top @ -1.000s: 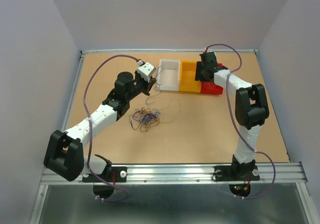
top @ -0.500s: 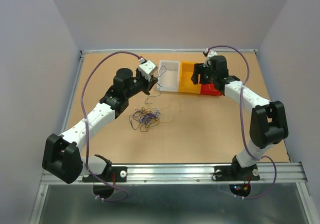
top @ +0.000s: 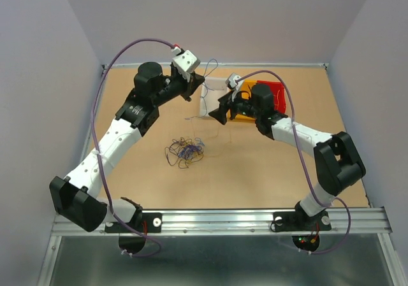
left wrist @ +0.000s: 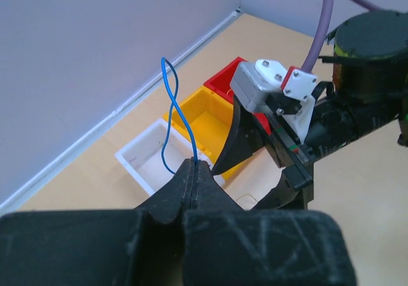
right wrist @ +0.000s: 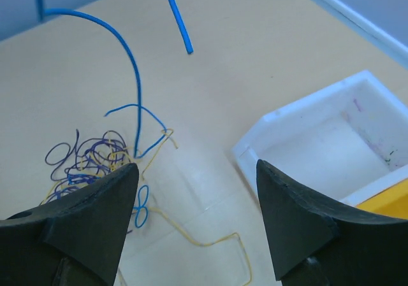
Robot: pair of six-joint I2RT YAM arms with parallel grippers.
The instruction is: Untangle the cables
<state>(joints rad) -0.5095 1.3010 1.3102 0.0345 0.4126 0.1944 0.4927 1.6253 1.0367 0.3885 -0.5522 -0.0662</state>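
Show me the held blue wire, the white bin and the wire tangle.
blue wire [left wrist: 173, 96], left wrist view, mid-strand.
white bin [right wrist: 325, 143], right wrist view, bare floor.
wire tangle [top: 185, 151], top view, pile centre.

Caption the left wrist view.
Shut left gripper holds a thin curly blue wire near the white plastic bin.

The left gripper [left wrist: 193, 165] was pinched tight, high up at the far side. The right gripper [right wrist: 197, 171] was spread wide, pointing left.
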